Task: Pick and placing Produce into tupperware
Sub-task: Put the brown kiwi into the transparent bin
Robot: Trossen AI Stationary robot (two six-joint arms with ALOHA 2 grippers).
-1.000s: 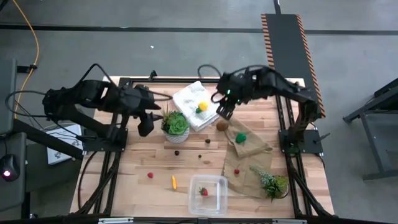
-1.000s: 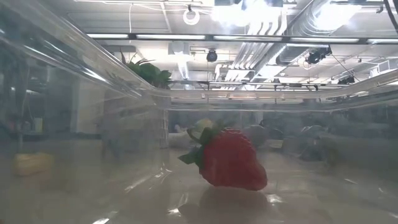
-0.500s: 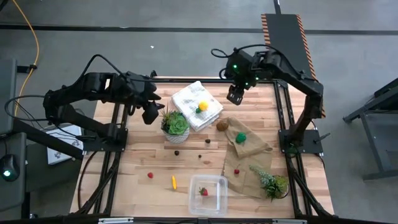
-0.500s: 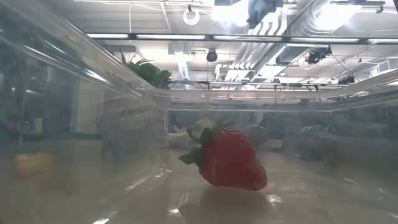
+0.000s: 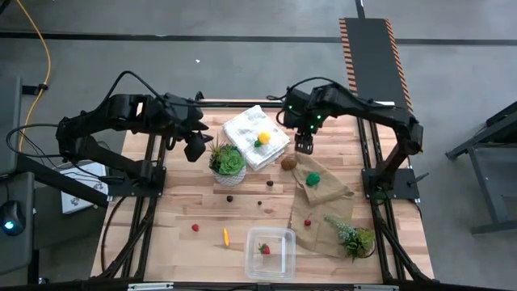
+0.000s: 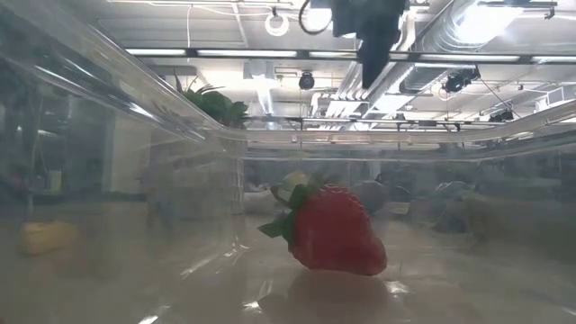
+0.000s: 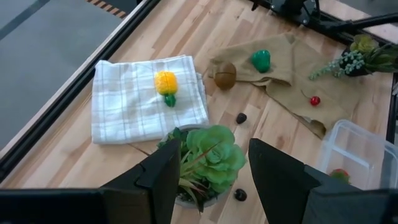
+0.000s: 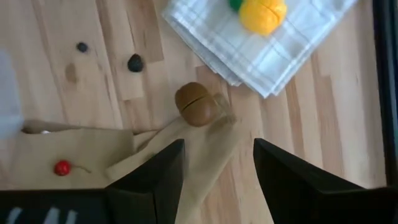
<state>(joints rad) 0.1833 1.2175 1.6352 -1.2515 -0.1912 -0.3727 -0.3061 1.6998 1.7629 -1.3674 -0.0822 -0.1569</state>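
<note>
The clear tupperware (image 5: 271,242) stands at the table's near edge with a red strawberry (image 6: 330,229) lying on its floor. A yellow bell pepper (image 5: 262,139) lies on the folded white cloth (image 5: 255,136). A brown kiwi (image 8: 196,104) rests on the wood at the corner of the brown cloth, which carries a green piece (image 5: 313,179). An orange stick (image 5: 225,237), a red berry (image 5: 195,228) and dark berries (image 5: 229,198) lie on the wood. My right gripper (image 8: 217,180) hangs open above the kiwi. My left gripper (image 7: 214,180) is open above a potted succulent (image 7: 208,155).
A second potted succulent (image 5: 355,238) lies on the brown cloth's near right corner. A small red berry (image 8: 61,167) sits on the brown cloth. Black frame rails (image 5: 371,153) run along both table sides. Bare wood lies between the left succulent and the tupperware.
My right gripper has swung from over the cloth's edge toward the far right, then come down and turned at the wrist, and now hangs over the kiwi. My left gripper has shifted a little toward the far edge, then kept still. No object has moved.
</note>
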